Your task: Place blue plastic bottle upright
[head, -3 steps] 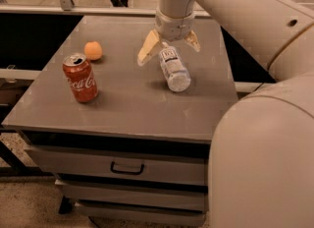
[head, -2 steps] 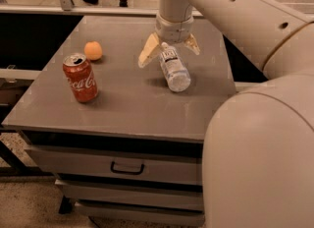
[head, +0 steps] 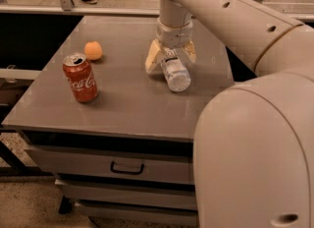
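The small clear, bluish-tinted plastic bottle (head: 176,75) lay on its side on the flat grey worktop (head: 132,109), right of the middle. Its rounded base pointed toward the front edge and slightly rightward, and its far end was tucked under the wrist of the cream-coloured robot arm (head: 221,11). The white label with dark print showed on the upper side of the bottle, just below the wrist.

The gripper (head: 170,63) pointed down over the far half of the bottle. Its two pale fingers (head: 152,58) were spread apart, one on each side of the bottle, their tips close to the worktop. The right finger's pad was not yet touching the plastic; whether the left one's touched it could not be told.

A red Coca-Cola can (head: 80,78) stood upright near the left edge, well apart from the bottle. A small round orange object (head: 93,50) rested just behind the can. Under the worktop, a grey drawer front carried a dark handle (head: 127,168).
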You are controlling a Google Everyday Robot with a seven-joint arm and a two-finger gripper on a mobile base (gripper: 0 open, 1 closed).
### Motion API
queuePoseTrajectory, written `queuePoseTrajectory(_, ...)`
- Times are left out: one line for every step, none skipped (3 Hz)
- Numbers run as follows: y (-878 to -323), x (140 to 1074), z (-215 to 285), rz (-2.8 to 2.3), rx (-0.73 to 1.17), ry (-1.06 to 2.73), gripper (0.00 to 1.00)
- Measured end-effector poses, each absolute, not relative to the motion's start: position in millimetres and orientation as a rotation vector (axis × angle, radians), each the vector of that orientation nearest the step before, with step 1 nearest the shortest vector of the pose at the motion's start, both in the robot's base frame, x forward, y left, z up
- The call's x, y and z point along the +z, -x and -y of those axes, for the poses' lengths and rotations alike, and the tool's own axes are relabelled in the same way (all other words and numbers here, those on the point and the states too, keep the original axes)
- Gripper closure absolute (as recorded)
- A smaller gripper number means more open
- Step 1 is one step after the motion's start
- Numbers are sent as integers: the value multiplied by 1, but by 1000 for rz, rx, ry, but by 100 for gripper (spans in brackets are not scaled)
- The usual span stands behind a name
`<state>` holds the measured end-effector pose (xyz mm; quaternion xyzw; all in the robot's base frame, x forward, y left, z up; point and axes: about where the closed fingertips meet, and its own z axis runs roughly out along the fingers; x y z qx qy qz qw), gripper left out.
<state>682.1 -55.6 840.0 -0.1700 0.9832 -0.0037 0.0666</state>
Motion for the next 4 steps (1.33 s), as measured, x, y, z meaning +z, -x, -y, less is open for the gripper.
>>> queuePoseTrajectory(-683, 835, 57, -2964, -41, 533, 41)
queuePoseTrajectory(-682, 839, 52, -2919, -74, 605, 64)
queuePoseTrajectory(-667, 861, 54, -2770, -12, 761, 87)
queuePoseTrajectory(-659, 898, 55, -2520, 172, 883, 100)
